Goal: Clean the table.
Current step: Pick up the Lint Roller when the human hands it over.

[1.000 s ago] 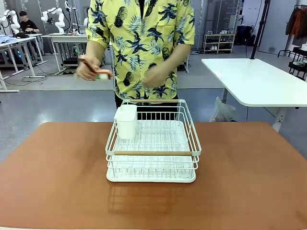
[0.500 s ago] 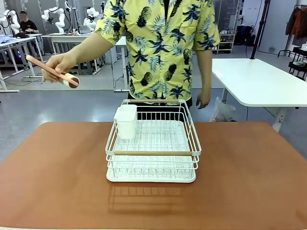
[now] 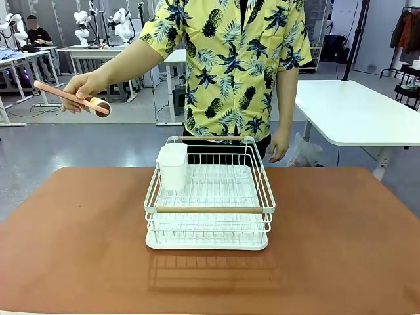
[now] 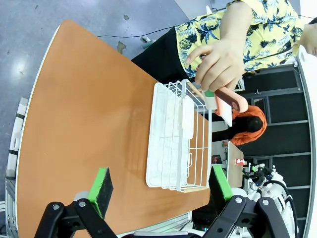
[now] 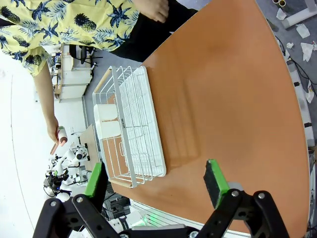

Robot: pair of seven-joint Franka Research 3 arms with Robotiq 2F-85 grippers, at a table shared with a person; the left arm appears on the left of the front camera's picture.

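The reddish-brown table (image 3: 79,223) carries a white wire dish rack (image 3: 209,226) at its middle. A person in a yellow patterned shirt stands at the far side. One hand (image 3: 80,85) holds a pink-handled roller tool (image 3: 72,97) out to the left, in the air beyond the table's far left. My left gripper (image 4: 161,183) hangs open above the table (image 4: 89,114), facing the rack (image 4: 173,134) and the tool (image 4: 225,99). My right gripper (image 5: 154,177) is open too, high over the table (image 5: 228,99) and rack (image 5: 131,129), nothing between its fingers.
A white cup holder (image 3: 173,165) hangs in the rack's far left corner, and a wooden bar (image 3: 210,210) spans its front. A white-topped table (image 3: 354,108) stands behind at the right. The person's other hand (image 3: 279,146) hangs by the far edge.
The person has gone from holding the tool in front of the body in one hand, the other hand raised, to stretching one arm out to the left with it. The other hand has dropped to the side.
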